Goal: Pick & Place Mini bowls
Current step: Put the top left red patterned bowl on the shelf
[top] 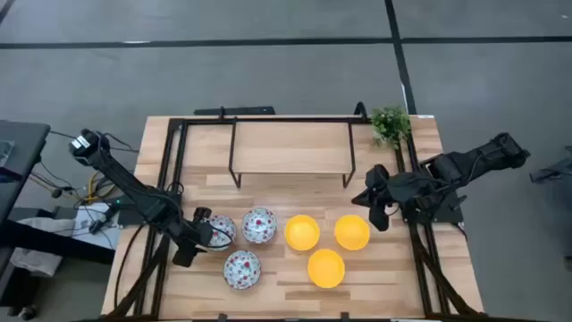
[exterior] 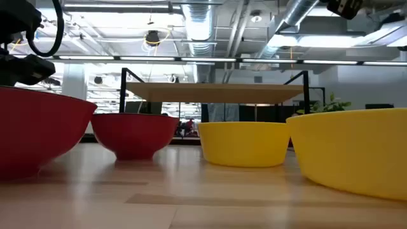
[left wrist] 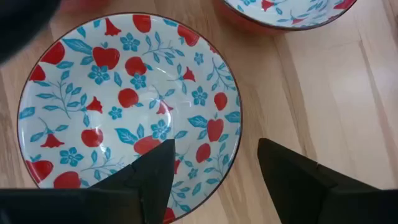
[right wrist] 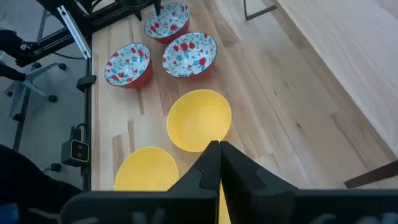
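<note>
Three floral mini bowls, white inside and red outside, sit on the wooden table: one at the left (top: 221,231), one beside it (top: 259,225), one nearer (top: 241,268). Three yellow mini bowls (top: 302,233) (top: 352,232) (top: 326,268) sit to their right. My left gripper (left wrist: 214,144) is open at the leftmost floral bowl (left wrist: 124,106). One finger stands over the bowl's inside and the other outside its rim (left wrist: 235,134); no touch shows. My right gripper (right wrist: 218,163) is shut, held above the table right of the yellow bowls (right wrist: 199,121).
A black-framed rack with a wooden top (top: 290,148) stands at the table's far side. A small green plant (top: 391,123) is at the far right corner. Black frame rails (top: 170,161) run along the table's left and right sides.
</note>
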Robot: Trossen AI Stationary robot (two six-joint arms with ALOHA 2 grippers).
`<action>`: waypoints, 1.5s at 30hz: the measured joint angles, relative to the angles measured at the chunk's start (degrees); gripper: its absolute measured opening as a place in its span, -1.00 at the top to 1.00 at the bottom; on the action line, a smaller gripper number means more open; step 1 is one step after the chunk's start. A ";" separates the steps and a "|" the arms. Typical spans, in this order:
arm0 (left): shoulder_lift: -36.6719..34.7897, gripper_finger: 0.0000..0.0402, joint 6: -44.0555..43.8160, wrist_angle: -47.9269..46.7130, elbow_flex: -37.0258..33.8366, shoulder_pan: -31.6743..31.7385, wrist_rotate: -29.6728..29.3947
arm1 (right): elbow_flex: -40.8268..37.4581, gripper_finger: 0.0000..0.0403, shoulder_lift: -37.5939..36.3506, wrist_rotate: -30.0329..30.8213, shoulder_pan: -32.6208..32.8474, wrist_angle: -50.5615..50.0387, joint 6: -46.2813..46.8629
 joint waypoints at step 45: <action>6.48 -0.13 0.90 2.58 0.07 0.00 0.11 | 0.00 1.00 0.00 -0.04 0.00 0.07 0.42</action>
